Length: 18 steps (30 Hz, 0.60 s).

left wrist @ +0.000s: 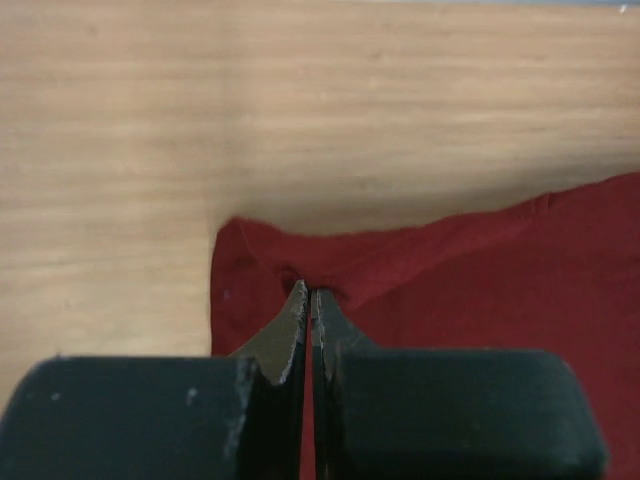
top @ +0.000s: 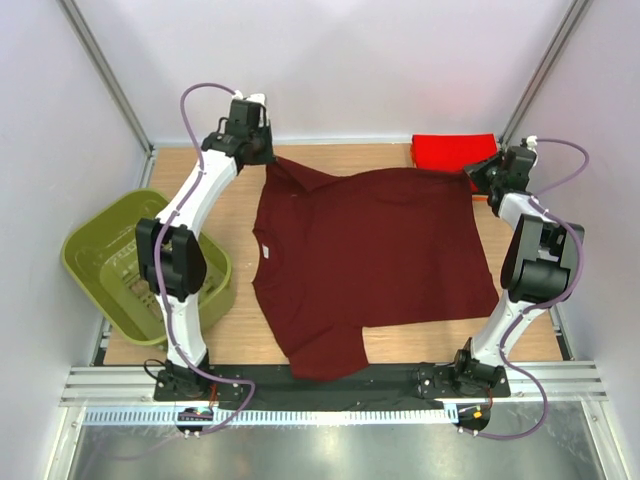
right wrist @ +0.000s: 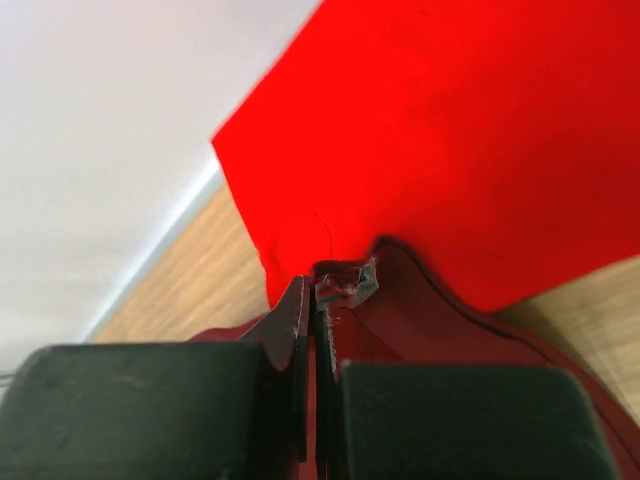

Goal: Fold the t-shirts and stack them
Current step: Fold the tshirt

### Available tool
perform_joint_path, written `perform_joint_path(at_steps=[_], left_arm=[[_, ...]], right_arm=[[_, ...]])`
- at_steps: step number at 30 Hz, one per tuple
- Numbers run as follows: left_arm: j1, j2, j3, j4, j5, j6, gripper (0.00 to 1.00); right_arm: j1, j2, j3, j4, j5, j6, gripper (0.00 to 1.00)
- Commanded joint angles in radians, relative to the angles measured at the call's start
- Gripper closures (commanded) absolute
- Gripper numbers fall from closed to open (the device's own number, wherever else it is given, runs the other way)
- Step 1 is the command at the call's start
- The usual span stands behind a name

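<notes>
Where the maroon shirt (top: 370, 250) lies spread flat on the bench (top: 491, 275), its two far corners are each pinched by a gripper. The left gripper (top: 262, 158) is clenched on the tip of the far sleeve. In the left wrist view its fingers (left wrist: 285, 340) meet with only a sliver of cloth between them. The fabric bunches a little just ahead of the tips and runs off to their right, with bare wood beyond and to their left.

The right gripper (top: 480, 180) is clenched on the far hem corner. In its wrist view a small fold of dark cloth sticks up between the closed fingertips (right wrist: 297, 300). Between the two grippers the shirt's far edge runs nearly straight. The collar lies on the near side of the left gripper, and the other sleeve reaches the bench's near edge, closer to the left arm's base than to the right's.

The red shirt (top: 452, 151), folded into a rectangle, lies just beyond the right gripper at the bench's back edge. The pinched maroon corner sits in front of it, and I cannot tell whether the two touch. The basket (top: 95, 240) stands left of the left arm, well apart from its gripper and clear of the maroon shirt.
</notes>
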Motion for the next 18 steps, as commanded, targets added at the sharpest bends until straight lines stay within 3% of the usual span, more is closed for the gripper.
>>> perform_joint_path(at_steps=[1, 7, 18], left_arm=[[-0.006, -0.090, -0.013, -0.164, -0.015, -0.103, 1.00], [-0.022, -0.145, -0.084, -0.263, 0.088, -0.223, 1.00], [-0.090, -0.203, -0.159, -0.451, 0.008, -0.231, 1.00]], right_arm=[[-0.007, -0.042, 0.042, -0.090, 0.004, -0.068, 0.99], [-0.031, -0.057, 0.057, -0.216, 0.038, -0.116, 0.99], [-0.056, -0.074, 0.060, -0.374, 0.024, -0.175, 0.99]])
